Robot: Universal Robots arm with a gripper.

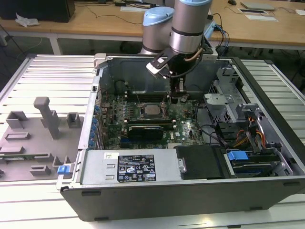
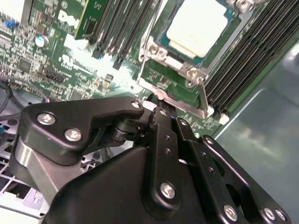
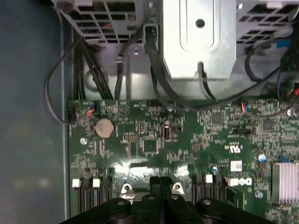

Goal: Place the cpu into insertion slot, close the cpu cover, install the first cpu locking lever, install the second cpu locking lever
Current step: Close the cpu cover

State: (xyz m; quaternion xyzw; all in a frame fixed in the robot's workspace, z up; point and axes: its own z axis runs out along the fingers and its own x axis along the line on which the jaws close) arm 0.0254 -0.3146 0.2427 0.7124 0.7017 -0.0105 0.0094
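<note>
The cpu point(image 1: 152, 110) point(image 2: 196, 25), a pale silver square, lies in the insertion slot point(image 1: 143, 110) on the green motherboard. The silver cpu cover point(image 2: 187, 72) stands open beside it. Thin wire lever rods point(image 2: 150, 32) run beside the socket. In the exterior view my gripper point(image 1: 175, 98) hangs low inside the case, just to the right of the socket. Both wrist views show its black fingers point(image 3: 160, 179) point(image 2: 156, 108) pressed together, the second with their tips right at the socket frame's corner. They pinch nothing.
Black memory slots point(image 2: 243, 60) flank the socket on both sides. A black graphics card point(image 1: 150, 130) lies in front of it, then the power supply point(image 1: 128, 167). A metal drive cage point(image 1: 224, 102) and cables point(image 1: 243, 133) crowd the exterior view's right. A grey fixture plate point(image 1: 38, 133) sits outside the case.
</note>
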